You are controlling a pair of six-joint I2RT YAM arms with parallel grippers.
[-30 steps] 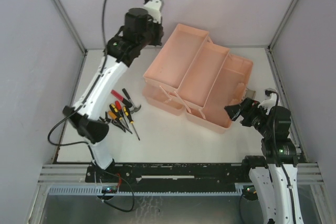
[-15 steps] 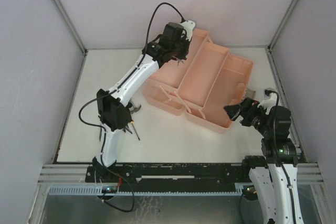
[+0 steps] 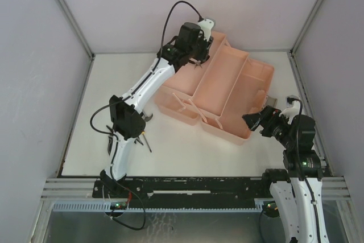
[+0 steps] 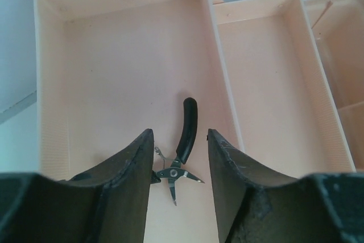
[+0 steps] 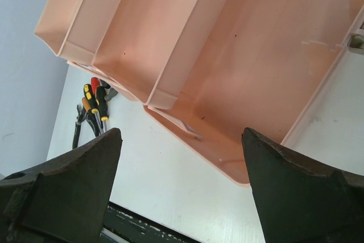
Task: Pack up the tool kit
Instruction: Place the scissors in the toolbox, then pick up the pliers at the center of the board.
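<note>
Pliers (image 4: 186,132) w/in pink toolbox tray (image 4: 114,66)

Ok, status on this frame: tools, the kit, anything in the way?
Left tool open over toolbox end tray, pliers inside. Right tool open, empty. Screwdrivers on table, unpacked. Nothing in the way.

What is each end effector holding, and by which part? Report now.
Nothing is held. The left end effector stands open over the pliers, which look loose in the toolbox tray; the right end effector is open and empty.
</note>
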